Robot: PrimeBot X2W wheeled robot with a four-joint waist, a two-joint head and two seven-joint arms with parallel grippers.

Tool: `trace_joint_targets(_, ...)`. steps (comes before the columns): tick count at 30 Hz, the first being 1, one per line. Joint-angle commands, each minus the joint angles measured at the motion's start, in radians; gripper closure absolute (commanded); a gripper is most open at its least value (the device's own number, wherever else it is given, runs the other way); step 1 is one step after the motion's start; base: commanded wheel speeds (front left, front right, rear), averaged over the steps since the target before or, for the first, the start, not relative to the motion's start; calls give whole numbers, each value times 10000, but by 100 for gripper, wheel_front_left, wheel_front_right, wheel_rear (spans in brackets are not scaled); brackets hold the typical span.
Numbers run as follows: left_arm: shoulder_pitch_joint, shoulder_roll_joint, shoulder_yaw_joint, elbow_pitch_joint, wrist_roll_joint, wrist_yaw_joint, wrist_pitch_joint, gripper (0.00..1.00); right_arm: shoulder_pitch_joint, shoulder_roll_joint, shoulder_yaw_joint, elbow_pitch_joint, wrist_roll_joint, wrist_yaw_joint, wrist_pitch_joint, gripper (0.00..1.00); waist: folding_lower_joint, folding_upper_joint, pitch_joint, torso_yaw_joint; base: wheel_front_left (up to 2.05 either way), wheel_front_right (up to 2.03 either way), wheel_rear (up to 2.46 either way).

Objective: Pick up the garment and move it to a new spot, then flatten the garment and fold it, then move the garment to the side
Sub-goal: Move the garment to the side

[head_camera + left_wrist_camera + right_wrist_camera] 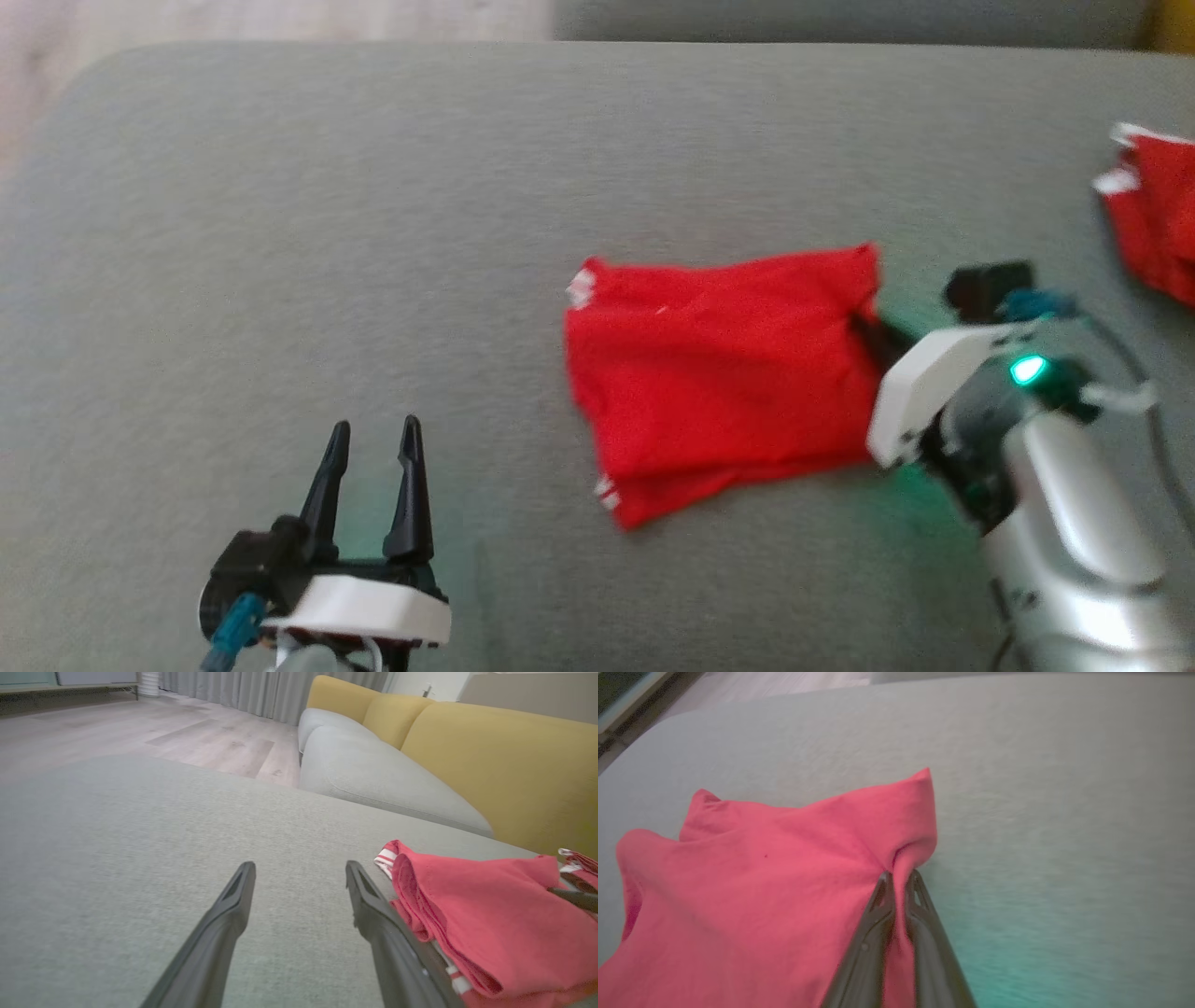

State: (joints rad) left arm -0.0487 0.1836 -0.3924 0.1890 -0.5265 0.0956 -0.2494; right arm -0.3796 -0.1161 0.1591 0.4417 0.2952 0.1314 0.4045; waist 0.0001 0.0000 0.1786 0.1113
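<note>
Over the grey cushion, right arm slants down, jaws pinching the garment.

Head view is soft with blur, and the second red garment is cut off by the right edge, so its type is unreadable. The right gripper tips are mostly hidden in the folded red garment edge. In both wrist views that garment runs off the bottom edge, lower layers hidden.
</note>
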Motion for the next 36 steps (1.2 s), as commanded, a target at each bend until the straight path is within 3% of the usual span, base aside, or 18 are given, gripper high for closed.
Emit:
trace_joint_targets(1,-422,59,265,-266,91,-18,-120,0,-440,-255,94,-422,-101,-7,-96,100,-1,0,83,-661,0,0,0)
trace_joint_targets(9,-924,265,328,-420,244,16,-54,0,-1123,-1218,-128,-1060,-99,-7,67,100,-1,0,786,-2678,0,0,0)
trace_joint_targets(17,-1591,377,178,-492,423,-45,149,0,-1590,-1368,-260,-1594,-10,-7,97,100,-1,0,1405,-3958,0,0,0)
trace_joint_targets(25,-1782,436,-4,-449,497,-80,300,0,-2049,-1079,-281,-1831,20,-7,1,100,-1,0,1568,-4102,0,0,0)
trace_joint_targets(36,-1755,469,88,-490,406,47,253,0,-3771,-1192,-397,-1194,-226,-7,549,100,-1,0,1566,-3320,0,0,0)
